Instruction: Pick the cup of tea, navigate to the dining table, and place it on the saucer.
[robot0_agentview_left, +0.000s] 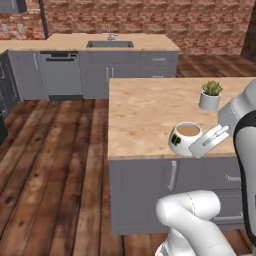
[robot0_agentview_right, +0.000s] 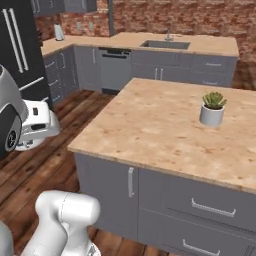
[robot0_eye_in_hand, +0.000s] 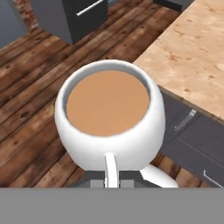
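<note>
The gripper (robot0_agentview_left: 209, 141) is clenched on the handle of the cup of tea (robot0_agentview_left: 185, 138), held aloft beyond the front edge of the wood-topped counter (robot0_agentview_left: 145, 120). Pick looks done; next, driving toward the dining table, keeping the cup level.

A home kitchen: brick wall (robot0_agentview_left: 150, 17) across the top of the frame, grey cabinets (robot0_agentview_left: 100, 75) below a wood-topped counter (robot0_agentview_left: 150, 115), an inset sink (robot0_agentview_left: 110, 44) with faucet upper centre, a dishwasher (robot0_agentview_left: 61, 74) upper left, plank floor (robot0_agentview_left: 50, 165), potted succulent (robot0_agentview_left: 210, 95).
</note>
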